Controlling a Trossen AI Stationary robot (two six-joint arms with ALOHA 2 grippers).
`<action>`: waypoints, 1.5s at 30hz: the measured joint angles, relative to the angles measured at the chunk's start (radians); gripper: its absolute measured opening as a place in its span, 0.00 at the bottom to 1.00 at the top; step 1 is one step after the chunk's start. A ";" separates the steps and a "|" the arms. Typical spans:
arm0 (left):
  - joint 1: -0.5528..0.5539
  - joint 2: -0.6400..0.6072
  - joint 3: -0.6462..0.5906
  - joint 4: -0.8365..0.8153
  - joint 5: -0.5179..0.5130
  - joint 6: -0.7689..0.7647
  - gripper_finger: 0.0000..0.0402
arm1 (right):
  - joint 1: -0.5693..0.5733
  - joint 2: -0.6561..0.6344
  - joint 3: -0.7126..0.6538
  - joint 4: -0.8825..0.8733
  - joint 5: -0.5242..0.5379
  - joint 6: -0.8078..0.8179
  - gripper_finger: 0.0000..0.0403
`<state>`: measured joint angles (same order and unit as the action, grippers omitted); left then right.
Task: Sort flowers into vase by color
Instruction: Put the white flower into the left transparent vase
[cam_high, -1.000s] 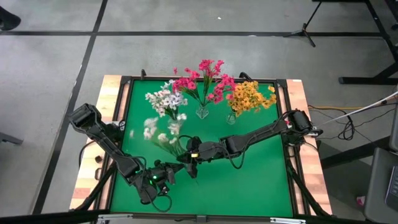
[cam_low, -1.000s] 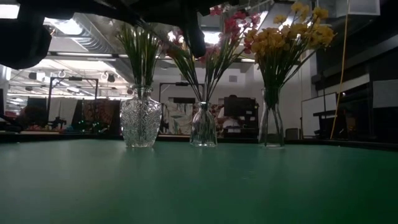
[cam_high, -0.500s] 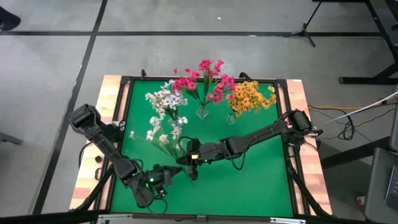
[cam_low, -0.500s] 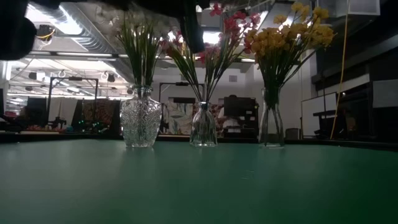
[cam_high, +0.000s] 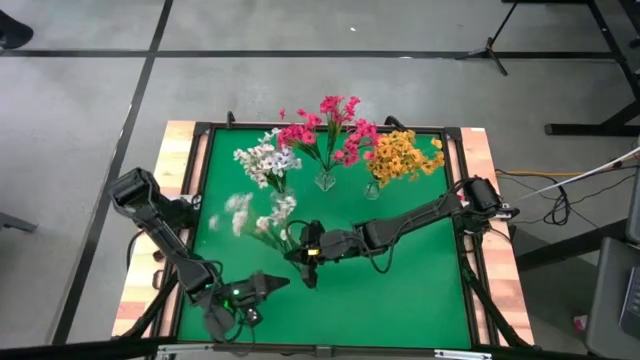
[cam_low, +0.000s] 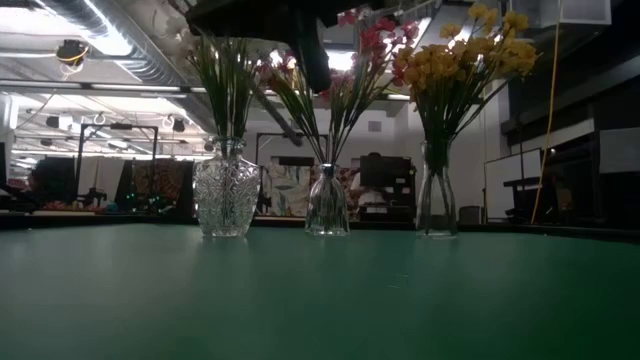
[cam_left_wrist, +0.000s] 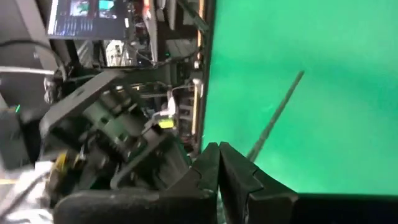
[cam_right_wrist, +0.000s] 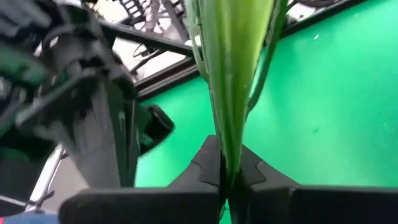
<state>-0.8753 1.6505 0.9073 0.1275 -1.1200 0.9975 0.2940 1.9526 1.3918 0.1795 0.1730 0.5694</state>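
L gripper (cam_high: 272, 282) well above near-left of green table (cam_high: 420, 290), fingers pressed together on nothing; still drawing back from R. White sprig (cam_high: 262, 214) hangs above mat mid-left, blossoms splayed toward cut-glass vase (cam_low: 226, 195), which already holds white flowers (cam_high: 265, 160); looks like its destination. R gripper (cam_high: 306, 262) mid-table, fingers (cam_right_wrist: 211, 163) pinched tight on sprig's green stem base, held low so blooms lead. Further R: narrow vase (cam_low: 327, 201) w/ pink flowers (cam_high: 325, 128), then tall vase (cam_low: 435, 203) w/ yellow-orange flowers (cam_high: 400, 155). Colours kept apart per vase.
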 joint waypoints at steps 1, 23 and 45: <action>-0.011 0.000 0.000 0.000 -0.009 -0.048 0.00 | 0.001 0.000 0.000 0.000 0.000 0.000 0.00; -0.183 0.001 -0.001 -0.155 -0.451 -1.244 0.00 | -0.054 0.000 0.000 0.428 0.133 -0.893 0.00; -0.141 -0.442 -0.035 -0.526 0.138 -1.392 0.00 | -0.244 0.042 0.002 0.648 -0.022 -0.984 0.00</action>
<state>-1.0159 1.2081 0.8725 -0.3981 -0.9818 -0.3941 0.0498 1.9950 1.3936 0.8280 0.1509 -0.4145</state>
